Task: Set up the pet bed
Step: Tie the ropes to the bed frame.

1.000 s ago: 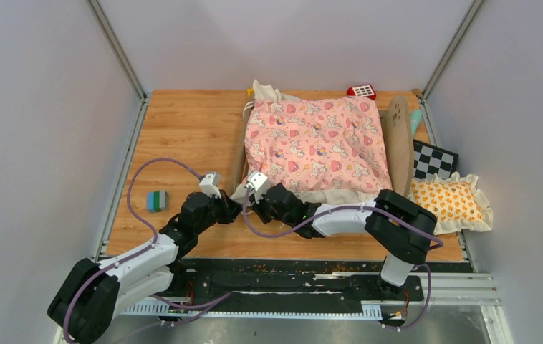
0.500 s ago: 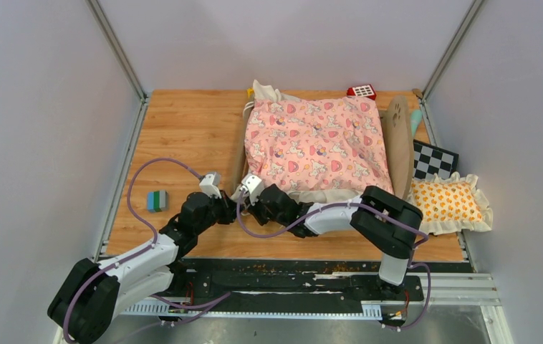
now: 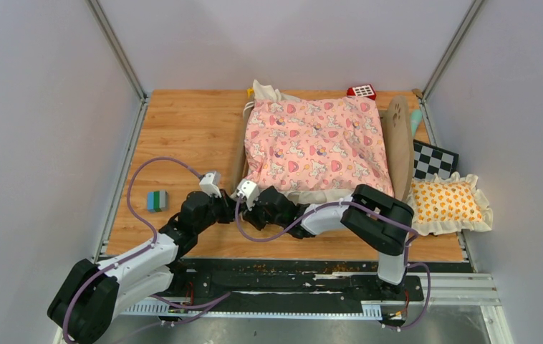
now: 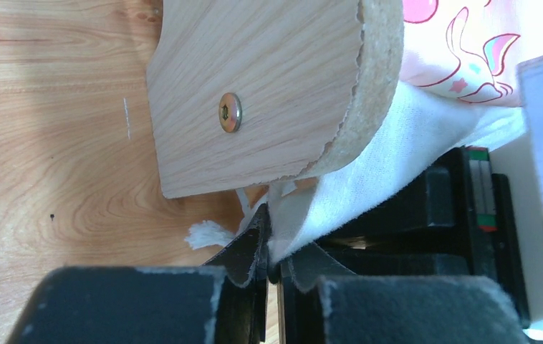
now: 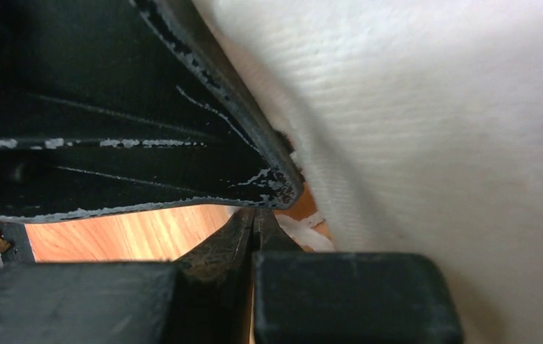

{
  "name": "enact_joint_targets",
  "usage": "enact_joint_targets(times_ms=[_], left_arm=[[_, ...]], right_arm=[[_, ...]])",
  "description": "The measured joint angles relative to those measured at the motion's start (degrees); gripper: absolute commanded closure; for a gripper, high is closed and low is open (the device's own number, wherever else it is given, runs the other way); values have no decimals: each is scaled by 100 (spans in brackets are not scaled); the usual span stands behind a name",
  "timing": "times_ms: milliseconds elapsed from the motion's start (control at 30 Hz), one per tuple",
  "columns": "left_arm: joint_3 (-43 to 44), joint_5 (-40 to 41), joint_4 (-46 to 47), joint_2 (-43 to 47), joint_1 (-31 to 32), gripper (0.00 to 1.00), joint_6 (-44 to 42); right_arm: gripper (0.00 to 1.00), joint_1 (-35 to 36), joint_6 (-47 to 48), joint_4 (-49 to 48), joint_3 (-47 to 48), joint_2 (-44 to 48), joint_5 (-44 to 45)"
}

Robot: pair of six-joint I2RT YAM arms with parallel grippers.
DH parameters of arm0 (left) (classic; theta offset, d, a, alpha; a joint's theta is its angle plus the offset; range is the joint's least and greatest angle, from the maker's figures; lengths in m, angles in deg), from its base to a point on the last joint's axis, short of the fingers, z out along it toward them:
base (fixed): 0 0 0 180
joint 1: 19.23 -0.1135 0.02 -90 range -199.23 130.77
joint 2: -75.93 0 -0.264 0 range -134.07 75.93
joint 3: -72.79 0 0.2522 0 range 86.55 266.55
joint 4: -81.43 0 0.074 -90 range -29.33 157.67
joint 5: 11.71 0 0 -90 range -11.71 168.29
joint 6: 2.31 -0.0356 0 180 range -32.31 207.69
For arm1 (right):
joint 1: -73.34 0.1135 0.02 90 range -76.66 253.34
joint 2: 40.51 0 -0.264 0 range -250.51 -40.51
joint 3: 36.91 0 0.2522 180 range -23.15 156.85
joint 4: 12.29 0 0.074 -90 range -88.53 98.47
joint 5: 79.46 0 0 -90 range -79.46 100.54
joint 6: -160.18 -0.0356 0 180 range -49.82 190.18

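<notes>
Sitting near the back middle of the wooden table [image 3: 183, 129], the pet bed [image 3: 398, 140] has its round end with the paw hole on the right side. The pink quilt [image 3: 315, 143] with unicorns lies spread over the top of it, and its white edge hangs out along the near side.

Both arms reach to the near left corner of the bed, and their tips almost meet there. The left gripper [image 4: 272, 247] is nearly closed, and it pinches the white edge of the quilt just under the rounded corner of the bed's wooden end board [image 4: 254, 93]. A gold screw [image 4: 231, 112] shows in that board. The right gripper [image 5: 254, 229] is closed tight, finger against finger, right beside the white cloth. Nobody could tell from its view if any cloth is caught in it.

The orange pillow [image 3: 449, 202] with the frill lies off to the right of the bed, near a black and white checked board [image 3: 433, 159]. A red toy [image 3: 361, 91] sits behind the bed, and a little striped block [image 3: 157, 201] sits at the left of the table
</notes>
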Motion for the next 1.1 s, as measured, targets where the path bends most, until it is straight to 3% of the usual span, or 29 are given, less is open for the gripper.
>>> enact_joint_targets(times_ms=[167, 400, 600, 867, 1000, 1100], left_arm=[[7, -2, -4, 0, 0, 85, 2], [7, -4, -20, 0, 0, 58, -13], [28, 140, -195, 46, -7, 41, -52], [96, 433, -874, 662, -7, 26, -85], [120, 590, -1266, 1080, -4, 25, -111], [122, 833, -1600, 1366, 0, 34, -87]], right_arm=[[100, 0, 83, -13, 35, -118, -221], [100, 0, 109, -17, 85, -136, -310], [100, 0, 107, -26, 85, -173, -299], [100, -2, 103, -105, 107, -216, -197], [100, -11, 101, -111, 118, -223, -146], [100, -11, 101, -120, 144, -249, -133]])
